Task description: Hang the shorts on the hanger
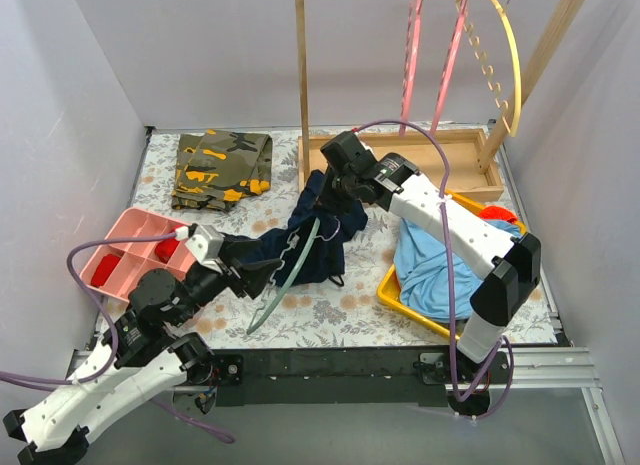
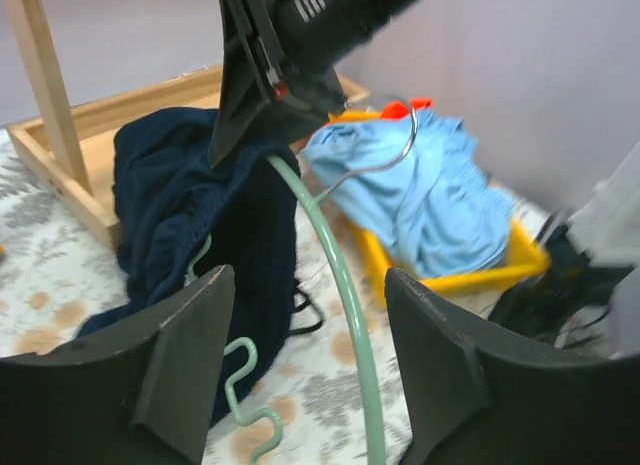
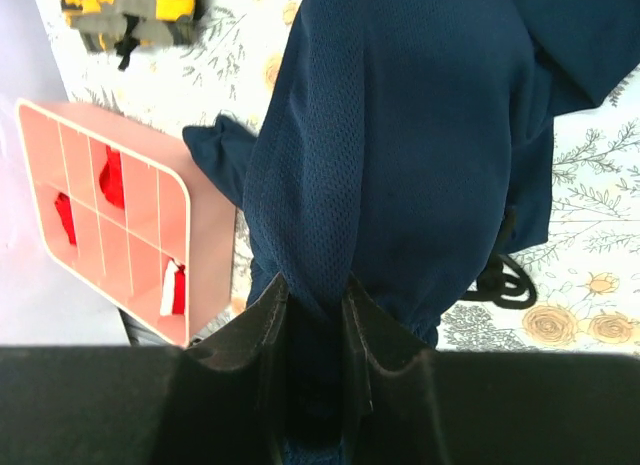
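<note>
The navy shorts (image 1: 320, 240) hang bunched from my right gripper (image 1: 345, 193), with their lower part resting on the table. In the right wrist view my right gripper (image 3: 315, 285) is shut on a fold of the shorts (image 3: 400, 135), and the dark drawstring (image 3: 505, 285) lies on the table. The pale green hanger (image 1: 290, 275) leans against the shorts, its low tip near the table's front. My left gripper (image 1: 262, 270) is open. In the left wrist view the hanger (image 2: 335, 255) runs between the spread fingers of my left gripper (image 2: 310, 275), touching neither. Its metal hook (image 2: 400, 150) points away from the shorts (image 2: 170, 205).
A pink compartment tray (image 1: 125, 247) sits at the left and a camouflage garment (image 1: 220, 170) at the back left. A yellow tray (image 1: 395, 295) holds a light blue garment (image 1: 435, 265) at the right. A wooden rack (image 1: 400, 150) with pink hangers (image 1: 412, 45) and a yellow hanger (image 1: 505, 55) stands behind.
</note>
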Controlling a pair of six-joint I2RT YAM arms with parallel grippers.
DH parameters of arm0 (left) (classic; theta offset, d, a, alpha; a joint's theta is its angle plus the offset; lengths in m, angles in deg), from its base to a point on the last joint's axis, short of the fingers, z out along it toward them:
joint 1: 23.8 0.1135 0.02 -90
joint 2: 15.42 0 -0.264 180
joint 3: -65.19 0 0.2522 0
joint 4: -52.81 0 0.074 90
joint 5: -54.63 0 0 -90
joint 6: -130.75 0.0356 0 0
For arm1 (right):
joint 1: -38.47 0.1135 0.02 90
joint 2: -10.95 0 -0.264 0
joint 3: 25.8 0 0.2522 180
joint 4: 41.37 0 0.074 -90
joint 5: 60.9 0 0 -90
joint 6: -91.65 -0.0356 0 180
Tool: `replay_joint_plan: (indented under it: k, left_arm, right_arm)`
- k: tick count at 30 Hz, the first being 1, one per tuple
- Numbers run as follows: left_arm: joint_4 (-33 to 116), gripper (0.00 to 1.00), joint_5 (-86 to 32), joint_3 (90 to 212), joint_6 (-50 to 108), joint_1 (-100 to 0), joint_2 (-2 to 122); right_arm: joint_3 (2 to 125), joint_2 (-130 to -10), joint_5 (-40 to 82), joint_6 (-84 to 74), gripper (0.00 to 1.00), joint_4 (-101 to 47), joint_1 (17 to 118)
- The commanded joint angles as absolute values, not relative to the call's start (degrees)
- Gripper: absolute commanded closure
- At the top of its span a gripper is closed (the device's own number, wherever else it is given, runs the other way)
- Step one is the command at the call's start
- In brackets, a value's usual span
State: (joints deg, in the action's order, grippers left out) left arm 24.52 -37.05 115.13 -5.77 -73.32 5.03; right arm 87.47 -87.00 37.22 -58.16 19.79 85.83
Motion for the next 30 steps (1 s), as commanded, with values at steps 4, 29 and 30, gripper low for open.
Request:
replay_joint_plan:
  k: [4,29,30]
  left_arm:
    - [14.7,0.41,-55.3,115.6,-37.4,-72.9,4.3]
    - [36.6,0.44,-58.2,96.0,-49.1,-73.0,22.7]
    - [38.0,0.44,-58.5,95.7,-48.5,-73.0,23.8]
  right_arm:
    - [88.1,-79.1,37.0,-50.0,0.99,13.7,86.6]
    - [89.5,-75.0,47.7,-41.2,0.99,13.0,90.7]
    - [89.4,-74.8,47.8,-41.2,0.99,13.0,90.9]
